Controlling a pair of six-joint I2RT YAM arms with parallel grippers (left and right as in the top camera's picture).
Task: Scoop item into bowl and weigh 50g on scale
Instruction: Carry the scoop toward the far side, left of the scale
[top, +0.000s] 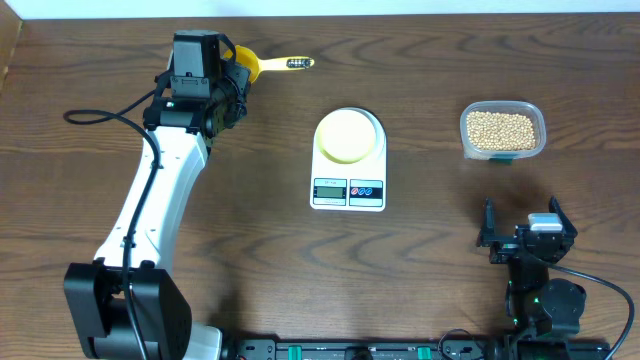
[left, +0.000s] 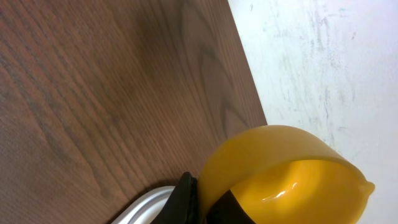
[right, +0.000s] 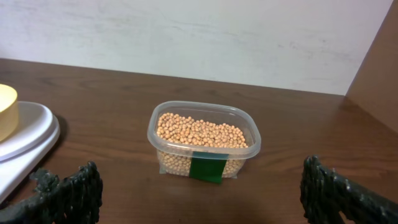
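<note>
Task is barely getting started. Left gripper (top: 238, 62) is pinching the yellow scoop (top: 272, 65) by its cup wall at the table's far-left edge, jaws pressed together on it, no beans showing in the cup. Right gripper (top: 522, 215) is sitting spread wide, holding nothing, near the clear tub (top: 503, 104). All beans (top: 502, 128) are lying in that tub, well apart from the scoop. Bowl (top: 348, 135) is sitting empty on the scale (top: 348, 205), display unreadable. Scooping, pouring and weighing are all remaining
</note>
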